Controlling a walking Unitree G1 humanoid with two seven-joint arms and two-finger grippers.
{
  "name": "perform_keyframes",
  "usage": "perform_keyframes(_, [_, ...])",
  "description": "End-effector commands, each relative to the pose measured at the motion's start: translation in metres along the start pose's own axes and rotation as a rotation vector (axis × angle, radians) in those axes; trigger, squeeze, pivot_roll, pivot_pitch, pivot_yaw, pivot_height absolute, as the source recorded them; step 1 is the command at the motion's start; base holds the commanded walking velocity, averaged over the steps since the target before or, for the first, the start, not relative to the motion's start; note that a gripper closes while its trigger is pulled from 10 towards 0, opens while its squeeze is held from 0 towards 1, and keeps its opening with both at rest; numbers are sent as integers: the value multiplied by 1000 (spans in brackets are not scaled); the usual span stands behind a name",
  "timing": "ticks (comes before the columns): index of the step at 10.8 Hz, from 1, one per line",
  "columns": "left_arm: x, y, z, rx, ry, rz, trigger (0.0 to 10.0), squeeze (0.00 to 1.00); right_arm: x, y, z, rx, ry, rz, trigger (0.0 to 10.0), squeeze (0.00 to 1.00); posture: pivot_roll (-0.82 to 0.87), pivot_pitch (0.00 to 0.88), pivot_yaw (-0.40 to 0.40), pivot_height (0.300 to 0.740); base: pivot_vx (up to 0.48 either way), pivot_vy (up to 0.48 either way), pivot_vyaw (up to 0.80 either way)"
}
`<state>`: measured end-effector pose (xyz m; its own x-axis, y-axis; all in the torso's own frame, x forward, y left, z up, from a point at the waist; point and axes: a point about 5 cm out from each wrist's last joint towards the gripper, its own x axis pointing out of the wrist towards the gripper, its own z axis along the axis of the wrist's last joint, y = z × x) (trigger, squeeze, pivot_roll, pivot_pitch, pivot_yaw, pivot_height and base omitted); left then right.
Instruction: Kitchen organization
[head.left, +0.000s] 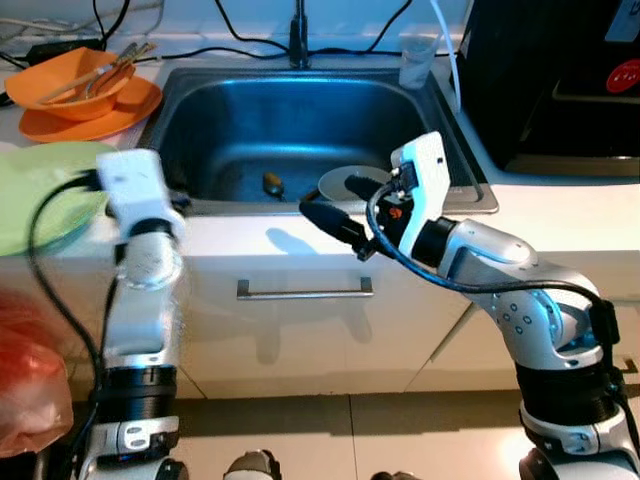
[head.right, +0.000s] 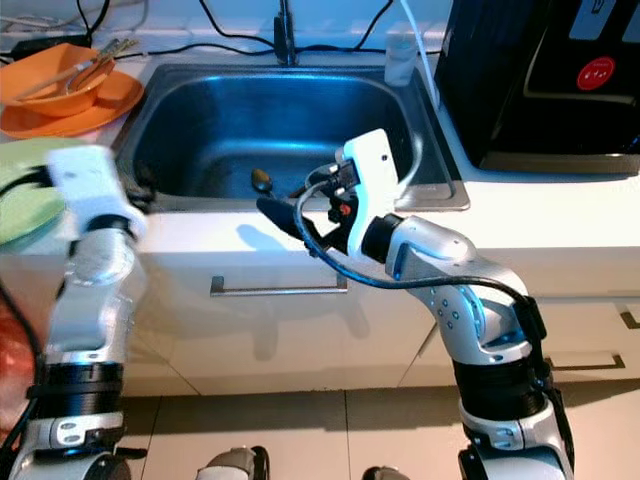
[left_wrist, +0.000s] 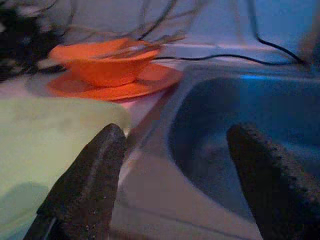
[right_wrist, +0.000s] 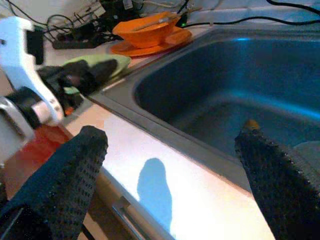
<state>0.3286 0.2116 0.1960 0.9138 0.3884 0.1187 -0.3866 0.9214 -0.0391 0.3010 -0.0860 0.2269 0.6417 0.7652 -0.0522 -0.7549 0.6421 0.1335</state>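
- The sink (head.left: 200, 110) lay sunk in the counter (head.left: 560, 215); on its floor we saw a small brown object (head.left: 272, 183) beside a round whitish plate (head.left: 350, 184).
- An orange bowl (head.left: 75, 82) with utensils sat on an orange plate (head.left: 95, 122) left of the sink, a pale green plate (head.left: 40, 190) nearer.
- The right pincer (head.left: 318, 214) hovered over the counter's front edge, fingers apart, holding nothing.
- The left pincer (left_wrist: 175, 170) stood apart too, between the green plate and the sink rim.
- We judged this an approach step; the next move would call for reaching to a dish.
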Motion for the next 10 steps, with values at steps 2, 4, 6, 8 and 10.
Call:
perform_keyframes(2, [-4,20,-6,-87,48,110,10000,1000,1,1,4,-24,-6,12,10000,86,98,91,-3,740,0,0,0])
perform_keyframes(4, [-9,27,-13,-150,101,162,10000,1000,2,-2,4,-26,-3,14,10000,82,106,91,-13,740,0,0,0])
perform_keyframes(6, [-15,27,-10,-183,101,152,10000,1000,4,-2,5,-30,-1,25,10000,86,118,86,-21,740,0,0,0])
perform_keyframes(8, [-14,24,-5,-173,74,121,10000,1000,7,-1,5,-30,-3,33,10000,82,126,83,-23,740,0,0,0])
perform_keyframes(10, [-16,25,3,-151,44,113,10000,1000,9,-2,4,-29,-4,40,10000,86,147,89,-31,740,0,0,0])
